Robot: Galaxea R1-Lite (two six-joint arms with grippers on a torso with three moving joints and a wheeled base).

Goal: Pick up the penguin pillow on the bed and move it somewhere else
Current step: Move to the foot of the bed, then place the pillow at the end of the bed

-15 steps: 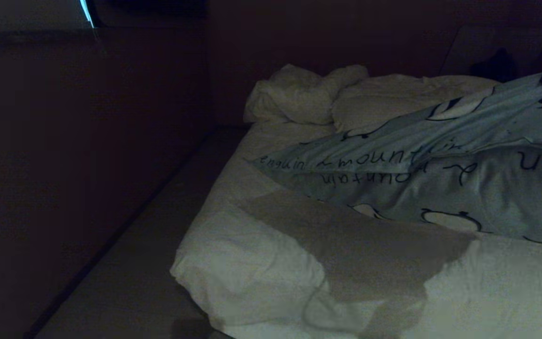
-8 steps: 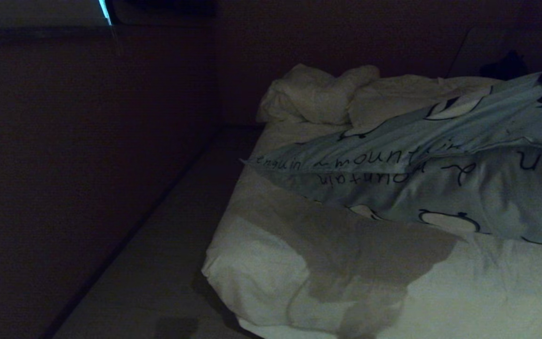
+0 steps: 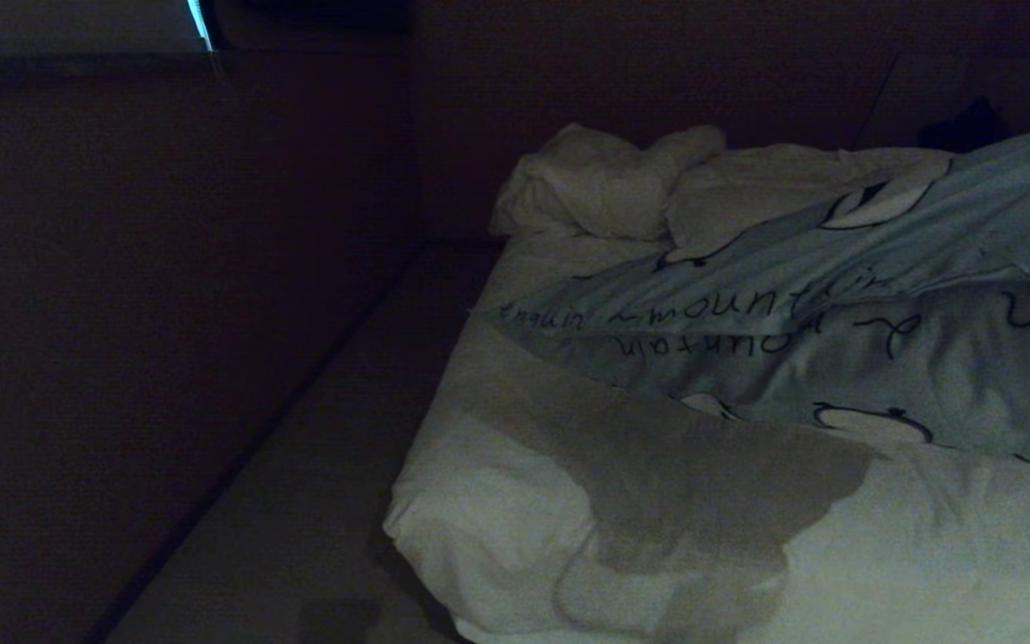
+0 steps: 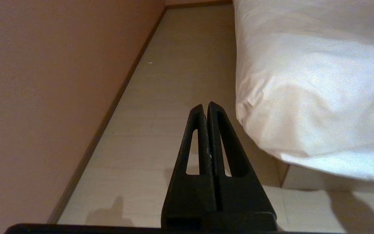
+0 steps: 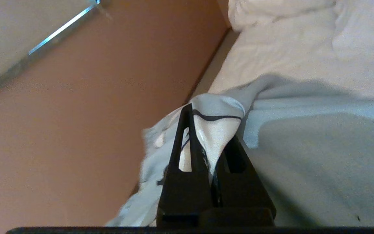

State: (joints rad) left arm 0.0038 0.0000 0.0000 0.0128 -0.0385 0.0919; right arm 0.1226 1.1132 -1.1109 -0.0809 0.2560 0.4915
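The right claw (image 5: 208,152) is clamped shut on a bunched fold of the penguin pillow (image 5: 213,126), which trails from its tips across the bed (image 3: 658,537). Beyond lie white pillows (image 3: 604,183). The left claw (image 4: 205,109) hangs closed and empty over the floor (image 4: 174,81) beside the bed.

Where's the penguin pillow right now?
In the head view the penguin pillow is on the right, over the bed, in front of the white pillows; the right gripper pinches one corner.

penguin pillow (image 3: 837,340) cut off rt
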